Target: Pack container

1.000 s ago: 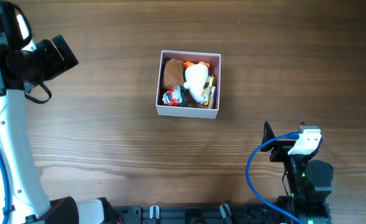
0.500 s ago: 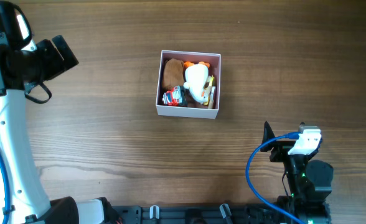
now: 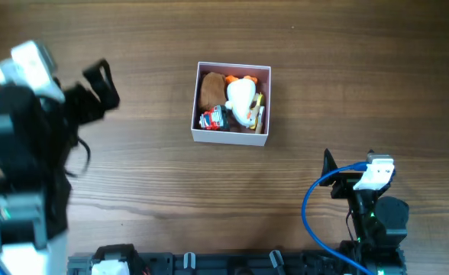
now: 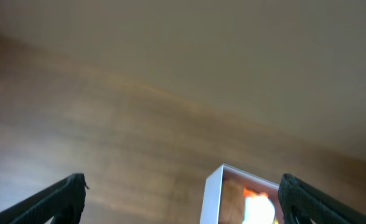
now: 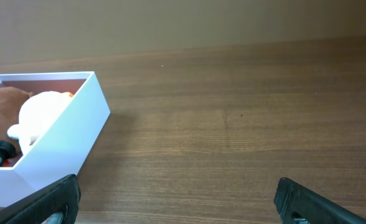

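The container point(image 3: 197, 107), a square white box with a pink inside, sits on the wooden table at centre. It holds a white plush point(image 3: 240, 99), a brown plush point(image 3: 209, 88) and a small red toy car point(image 3: 211, 118). It also shows in the left wrist view point(image 4: 211, 199) and the right wrist view point(image 5: 58, 146). My left gripper point(image 3: 102, 88) is open and empty, well left of the container, pointing toward it. My right gripper point(image 3: 330, 172) is open and empty at the lower right, away from the container.
The wooden table point(image 3: 133, 183) surrounds the container. A blue cable point(image 3: 310, 202) loops beside the right arm's base at the front edge. The left arm's body point(image 3: 22, 153) fills the left side.
The left arm has risen and moved slightly to the right, its gripper still at the upper left. The right arm and the container have not moved.
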